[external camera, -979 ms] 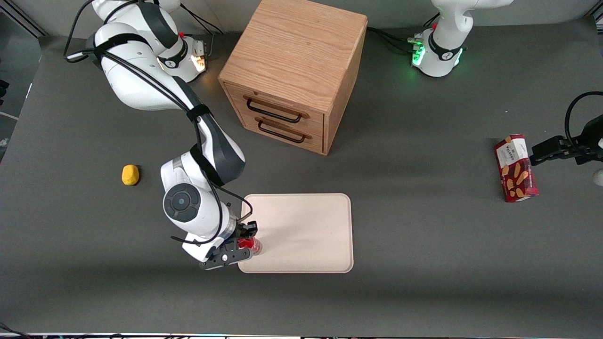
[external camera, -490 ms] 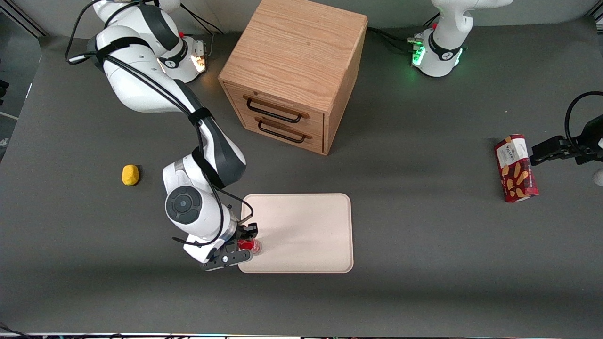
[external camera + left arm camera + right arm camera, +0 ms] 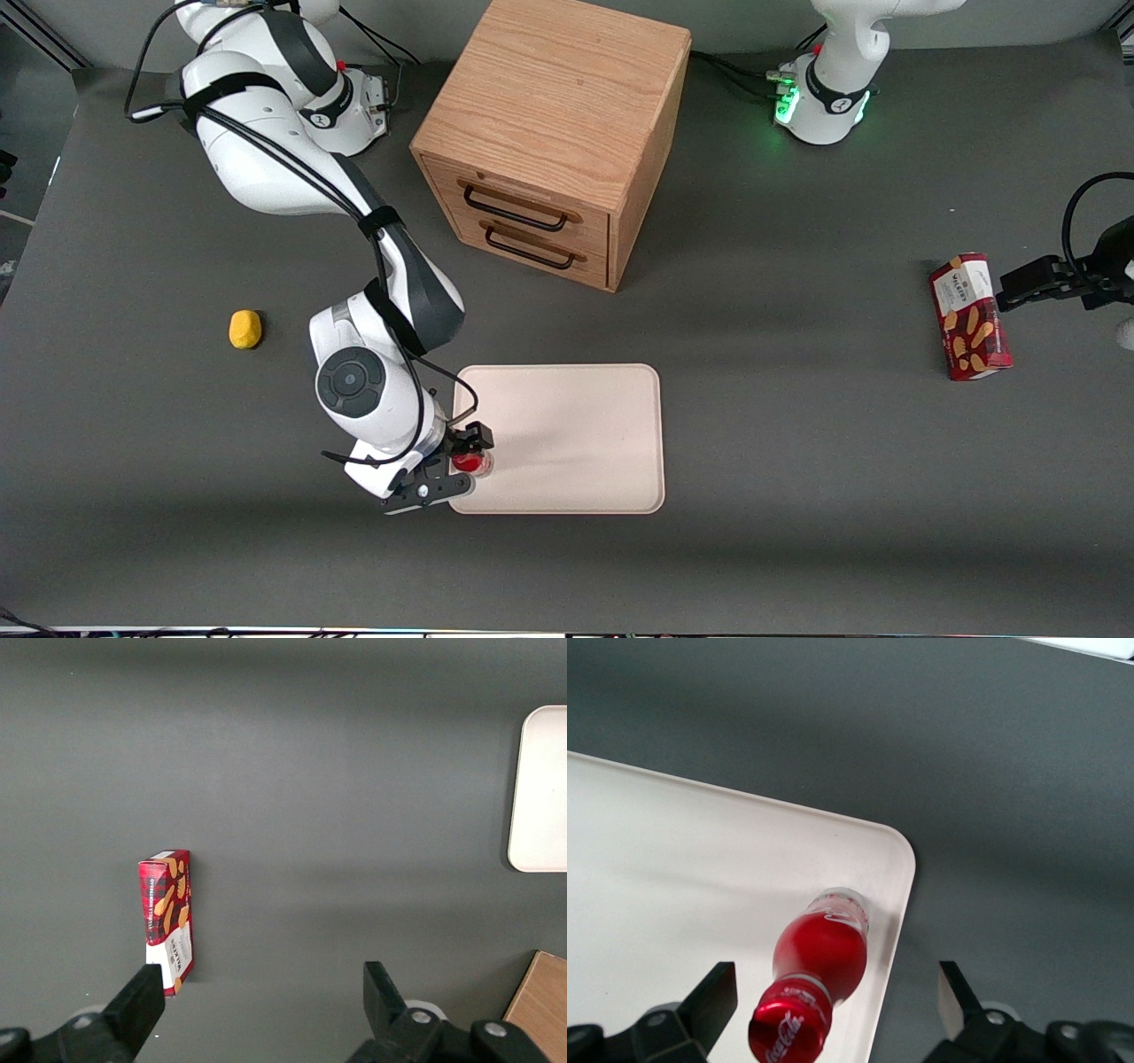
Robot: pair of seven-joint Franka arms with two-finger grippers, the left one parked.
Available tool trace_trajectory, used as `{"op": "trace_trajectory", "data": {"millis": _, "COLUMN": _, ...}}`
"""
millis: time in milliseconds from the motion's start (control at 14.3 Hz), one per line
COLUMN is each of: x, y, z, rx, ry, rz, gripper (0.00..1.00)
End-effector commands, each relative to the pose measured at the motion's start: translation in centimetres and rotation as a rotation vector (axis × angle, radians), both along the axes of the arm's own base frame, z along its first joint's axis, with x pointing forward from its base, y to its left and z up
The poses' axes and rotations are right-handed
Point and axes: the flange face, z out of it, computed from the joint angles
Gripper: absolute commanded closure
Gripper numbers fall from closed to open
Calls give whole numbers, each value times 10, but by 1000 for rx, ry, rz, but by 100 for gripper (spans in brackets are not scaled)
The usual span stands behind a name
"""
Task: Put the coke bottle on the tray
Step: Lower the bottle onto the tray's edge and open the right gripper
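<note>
One coke bottle (image 3: 819, 970) stands upright in the tray (image 3: 673, 886) near its corner; the claw (image 3: 837, 1001) spreads wide around it, gripping nothing.

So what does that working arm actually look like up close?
The arm has glossy white rounded shells with dark grey joint bands, black cables strapped along it, and a round grey cap at the wrist. Its gripper, above the tray corner, is small and black with two flat fingers.
</note>
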Motion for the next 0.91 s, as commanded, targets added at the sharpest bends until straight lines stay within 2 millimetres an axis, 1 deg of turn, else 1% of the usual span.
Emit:
{"op": "trace_trajectory", "data": {"millis": 0, "x": 1, "y": 4, "z": 3, "rx": -6, "ry": -26, "rz": -17, "gripper": 0}}
{"op": "trace_trajectory", "data": {"millis": 70, "x": 0, "y": 5, "z": 7, "rx": 1, "ry": -28, "rz": -21, "gripper": 0}}
{"op": "trace_trajectory", "data": {"millis": 280, "x": 0, "y": 2, "z": 35, "rx": 15, "ry": -47, "rz": -23, "gripper": 0}}
{"op": "trace_trajectory", "data": {"millis": 350, "x": -3, "y": -2, "z": 45, "rx": 9, "ry": -34, "rz": -20, "gripper": 0}}
{"op": "trace_trajectory", "data": {"millis": 420, "x": -9, "y": -12, "z": 60, "rx": 10, "ry": -4, "rz": -34, "gripper": 0}}
{"op": "trace_trajectory", "data": {"millis": 559, "x": -25, "y": -39, "z": 102, "rx": 74, "ry": 31, "rz": -92, "gripper": 0}}
{"op": "trace_trajectory", "data": {"millis": 629, "x": -35, "y": -58, "z": 120, "rx": 99, "ry": 48, "rz": -132, "gripper": 0}}
{"op": "trace_trajectory", "data": {"millis": 699, "x": -43, "y": -82, "z": 137, "rx": 108, "ry": 51, "rz": -167, "gripper": 0}}
{"op": "trace_trajectory", "data": {"millis": 839, "x": -62, "y": -139, "z": 177, "rx": 113, "ry": 60, "rz": -255, "gripper": 0}}
